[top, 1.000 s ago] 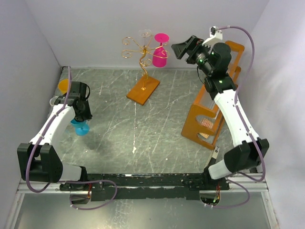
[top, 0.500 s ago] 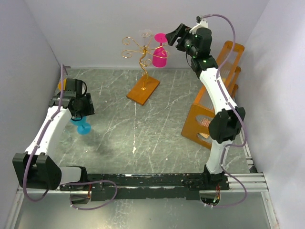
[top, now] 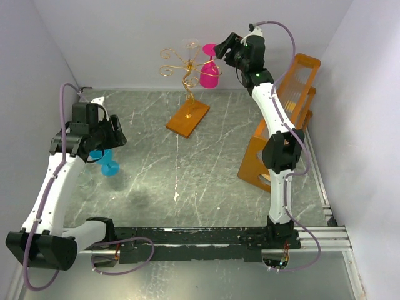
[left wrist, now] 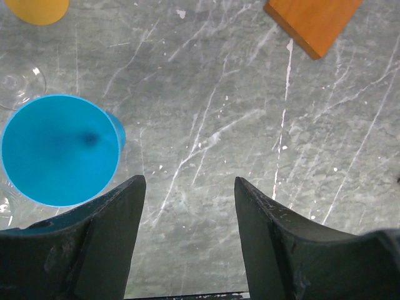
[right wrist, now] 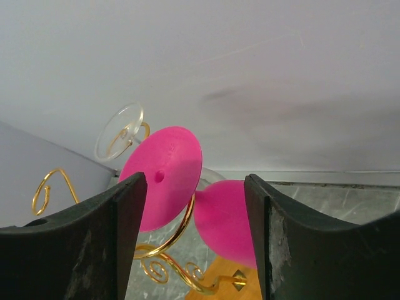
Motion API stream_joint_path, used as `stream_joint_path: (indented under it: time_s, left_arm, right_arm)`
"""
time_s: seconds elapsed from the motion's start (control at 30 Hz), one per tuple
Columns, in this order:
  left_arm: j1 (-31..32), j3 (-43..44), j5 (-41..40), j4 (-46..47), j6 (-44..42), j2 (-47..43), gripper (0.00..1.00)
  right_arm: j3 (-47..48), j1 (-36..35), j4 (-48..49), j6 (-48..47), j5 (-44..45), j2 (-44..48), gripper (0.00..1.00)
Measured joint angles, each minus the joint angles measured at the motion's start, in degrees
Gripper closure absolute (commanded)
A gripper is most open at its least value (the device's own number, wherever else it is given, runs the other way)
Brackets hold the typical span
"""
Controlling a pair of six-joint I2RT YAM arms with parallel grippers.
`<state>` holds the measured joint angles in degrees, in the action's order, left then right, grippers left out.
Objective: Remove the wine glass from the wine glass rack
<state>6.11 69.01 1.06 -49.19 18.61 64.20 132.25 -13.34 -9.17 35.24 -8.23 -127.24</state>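
Light falls soft and even from overhead, bright with no glare. A faint, blurred shadow lies near left on the grey marbled desk (top: 206, 162). In both wrist views my dark fingers (left wrist: 94, 250) look underexposed and slightly soft.

Left wrist: yellow round object (left wrist: 37, 9) cut off at 11 o'clock, flat orange rectangular base (left wrist: 312, 22) at 1. Right wrist: pink wine glass (right wrist: 220, 215) bowl partly hidden at 5.

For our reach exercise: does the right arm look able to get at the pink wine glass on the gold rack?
Probably yes: the open right end effector faces the pink wine glass closely, nothing visible between them.
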Motion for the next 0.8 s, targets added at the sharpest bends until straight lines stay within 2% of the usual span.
stream_joint_path:
  time_s: [0.13, 0.33, 0.63, 0.8]
  left_arm:
    - [0.07, 0.0, 1.36, 0.0, 0.0, -1.01, 0.31]
    - [0.11, 0.02, 2.56, 0.0, 0.0, -1.31, 0.3]
    - [0.11, 0.02, 3.23, 0.0, -0.02, -1.38, 0.3]
    - [0.11, 0.02, 3.56, 0.0, -0.02, -1.42, 0.3]
  right_arm:
    - [1.29, 0.0, -0.02, 0.85, 0.13, -0.98, 0.42]
    - [3.37, 0.0, 0.39, 1.92, 0.04, -1.84, 0.53]
    - [4.28, -0.11, 0.7, 2.23, -0.07, -3.91, 0.62]
    - [4.28, -0.22, 1.09, 2.16, -0.09, -4.04, 0.71]
